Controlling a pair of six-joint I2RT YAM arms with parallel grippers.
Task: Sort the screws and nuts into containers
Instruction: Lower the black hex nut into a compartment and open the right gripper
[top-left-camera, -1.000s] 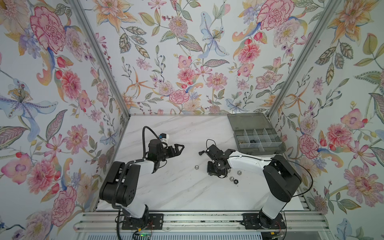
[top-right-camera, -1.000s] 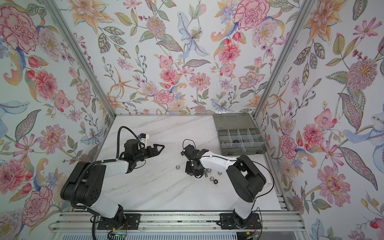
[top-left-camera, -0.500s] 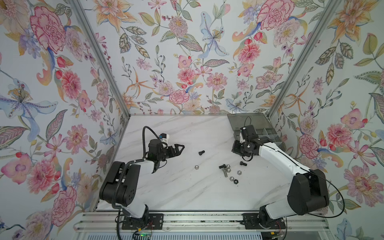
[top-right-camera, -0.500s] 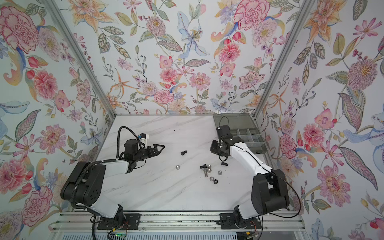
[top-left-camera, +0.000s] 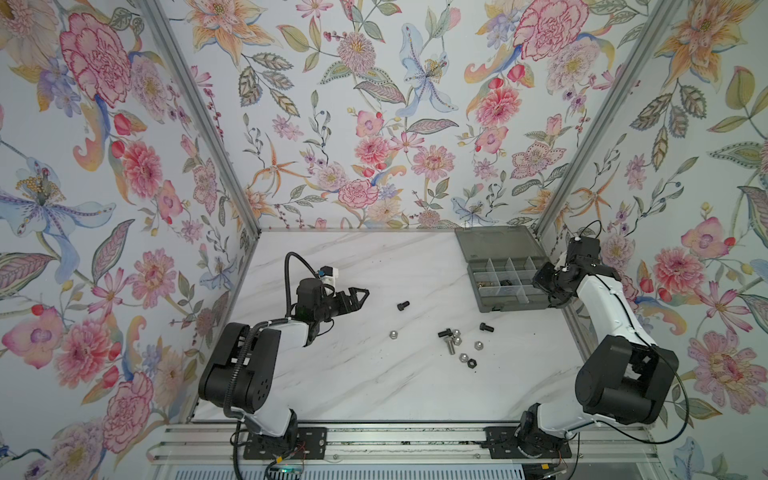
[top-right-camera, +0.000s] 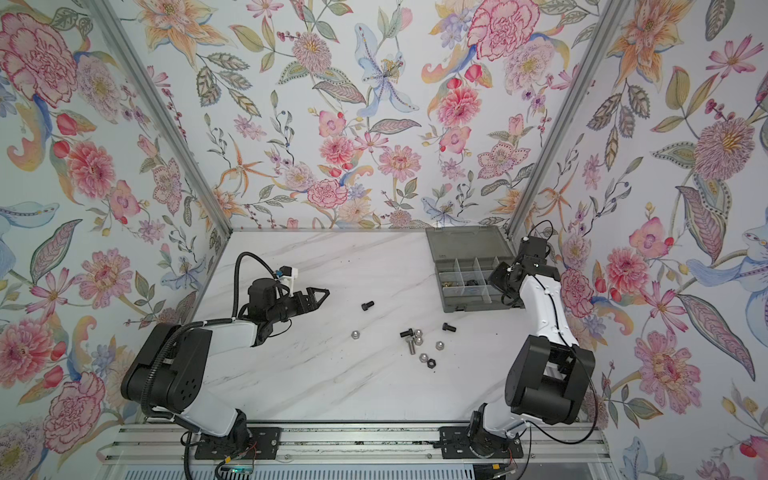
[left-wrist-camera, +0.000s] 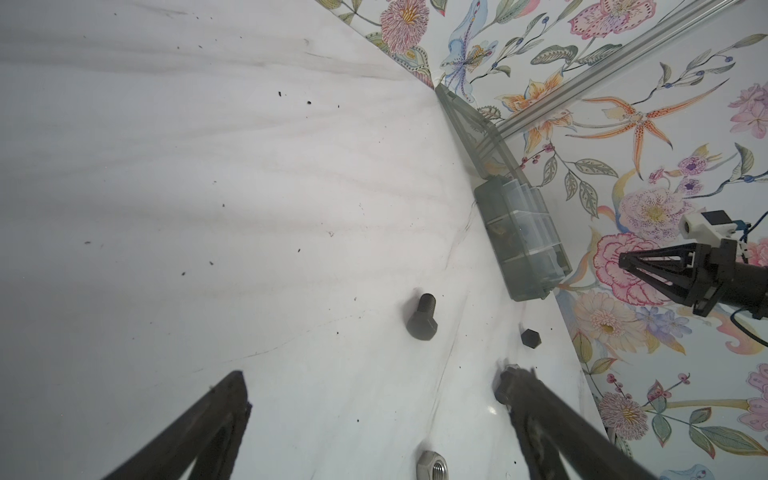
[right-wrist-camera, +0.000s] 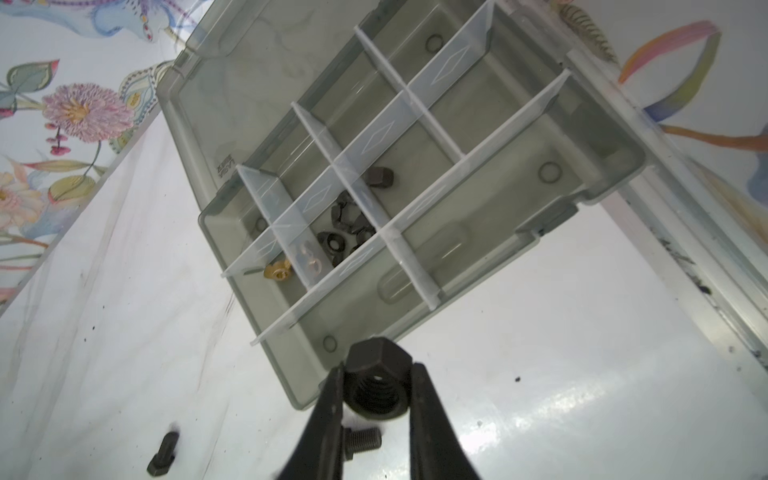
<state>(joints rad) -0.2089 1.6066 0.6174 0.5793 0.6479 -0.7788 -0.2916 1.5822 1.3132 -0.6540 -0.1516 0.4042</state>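
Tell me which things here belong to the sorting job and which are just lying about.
Job: black nut in the right tool; organiser box; black screws, silver screw, silver nuts loose on the table.
Just there: floral wallpaper; aluminium rail; dark specks.

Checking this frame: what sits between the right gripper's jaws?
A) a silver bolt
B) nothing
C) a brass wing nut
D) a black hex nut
D: in the right wrist view the right gripper is shut on a black hex nut, its threaded bore showing, with the organiser box beyond it.
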